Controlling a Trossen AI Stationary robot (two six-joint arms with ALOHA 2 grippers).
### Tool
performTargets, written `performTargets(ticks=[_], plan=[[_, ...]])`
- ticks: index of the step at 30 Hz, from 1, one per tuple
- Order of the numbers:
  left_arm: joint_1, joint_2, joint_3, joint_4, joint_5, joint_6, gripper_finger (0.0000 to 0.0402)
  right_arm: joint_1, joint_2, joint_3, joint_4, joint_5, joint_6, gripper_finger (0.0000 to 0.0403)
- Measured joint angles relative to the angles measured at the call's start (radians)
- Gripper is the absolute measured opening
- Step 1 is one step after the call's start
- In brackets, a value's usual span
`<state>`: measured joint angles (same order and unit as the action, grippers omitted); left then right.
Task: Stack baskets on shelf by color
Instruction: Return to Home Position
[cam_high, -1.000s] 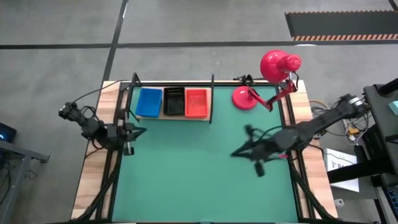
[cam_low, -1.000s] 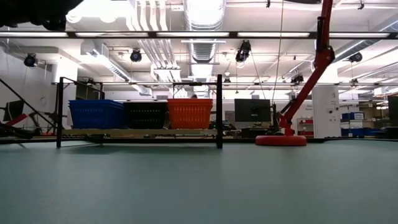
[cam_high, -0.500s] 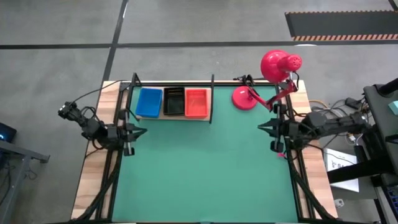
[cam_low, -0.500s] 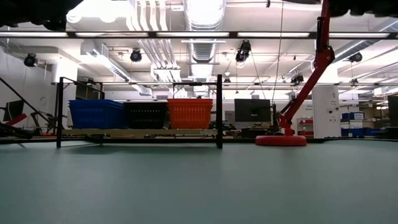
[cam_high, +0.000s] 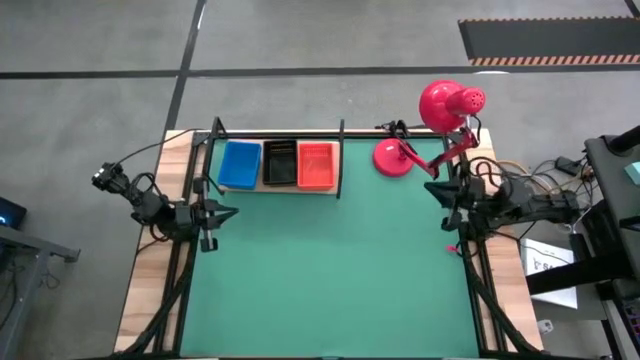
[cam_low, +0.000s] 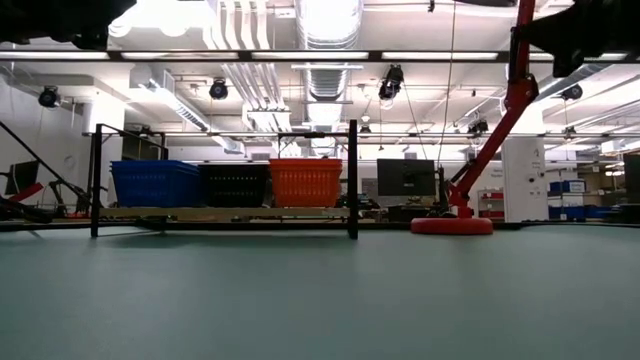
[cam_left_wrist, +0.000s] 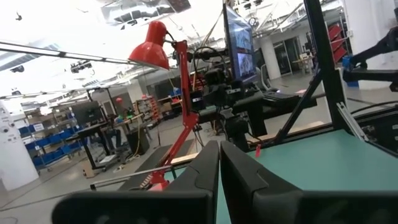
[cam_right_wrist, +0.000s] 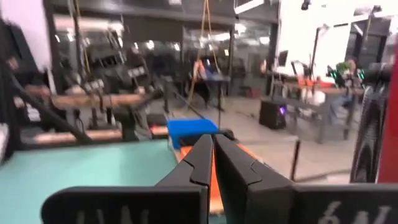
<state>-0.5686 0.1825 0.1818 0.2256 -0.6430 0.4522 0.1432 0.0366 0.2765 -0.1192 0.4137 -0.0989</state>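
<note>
Right claw (cam_right_wrist: 212, 143) closed, empty, at tabletop's (cam_high: 330, 270) right edge; retract clear of red metal desk lamp (cam_high: 445, 105); left claw (cam_left_wrist: 219, 149) closed.

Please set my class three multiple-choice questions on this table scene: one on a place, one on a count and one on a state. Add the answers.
1. Which baskets stand in the middle of the shelf? A blue; B black; C orange-red.
2. How many basket colours stand on it? A one; B two; C three.
3. How is the right gripper? A shut and empty; B shut on a basket; C wide open.
Answers:
1 B: the black baskets sit between the other two colours.
2 C: the low view shows three colours side by side.
3 A: its wrist view shows it closed with nothing held.
</note>
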Motion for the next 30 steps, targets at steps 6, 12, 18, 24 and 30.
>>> performTargets(ticks=[6, 12, 18, 24, 30], plan=[[0.000, 0.005, -0.001, -0.004, 0.000, 0.000, 0.0000, 0.000, 0.112, -0.132, 0.418, -0.163, -0.209, 0.0011], [0.000, 0.005, -0.001, -0.004, 0.000, 0.000, 0.0000, 0.000, 0.068, -0.258, 0.421, -0.294, -0.298, 0.0011], [0.000, 0.005, -0.002, -0.002, 0.000, 0.000, 0.0000, -0.007, -0.036, -0.261, 0.136, -0.320, -0.367, 0.0011], [0.000, 0.014, -0.003, 0.001, 0.000, 0.000, 0.0000, -0.009, -0.022, -0.263, 0.165, -0.326, -0.371, 0.0011], [0.000, 0.014, -0.003, -0.001, 0.000, 0.000, 0.0000, -0.009, -0.002, -0.263, 0.151, -0.327, -0.372, 0.0011]])
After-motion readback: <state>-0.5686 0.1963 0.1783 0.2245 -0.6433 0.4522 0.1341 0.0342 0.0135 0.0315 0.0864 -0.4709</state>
